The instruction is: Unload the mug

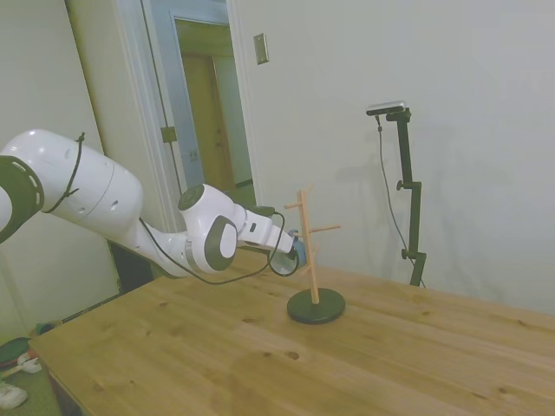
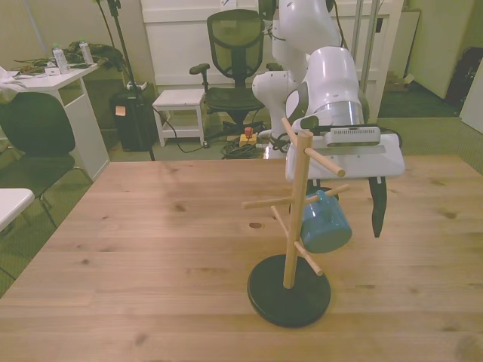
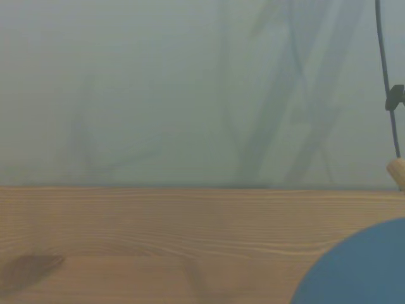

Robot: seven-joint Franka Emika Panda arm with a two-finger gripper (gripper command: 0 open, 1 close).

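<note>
The dusty-blue mug [image 2: 326, 224] hangs tilted by its handle on a middle peg of the wooden peg stand [image 2: 297, 197], on the front view's right side of the post. My gripper [image 2: 348, 208] is open and level with the mug. One dark finger [image 2: 379, 208] shows to the right of the mug and apart from it. The other finger is mostly hidden behind the mug and post. In the side view the gripper [image 1: 292, 252] is right at the stand [image 1: 310, 256], and a bit of the mug [image 1: 300, 252] shows. In the wrist view the mug [image 3: 359, 267] is a blurred blue curve.
The stand's round dark base [image 2: 289, 290] rests on the wooden table [image 2: 166, 249]. Several bare pegs stick out from the post, one with its tip in the wrist view [image 3: 397, 171]. An office chair [image 2: 234, 56] and a desk [image 2: 53, 83] stand beyond the table.
</note>
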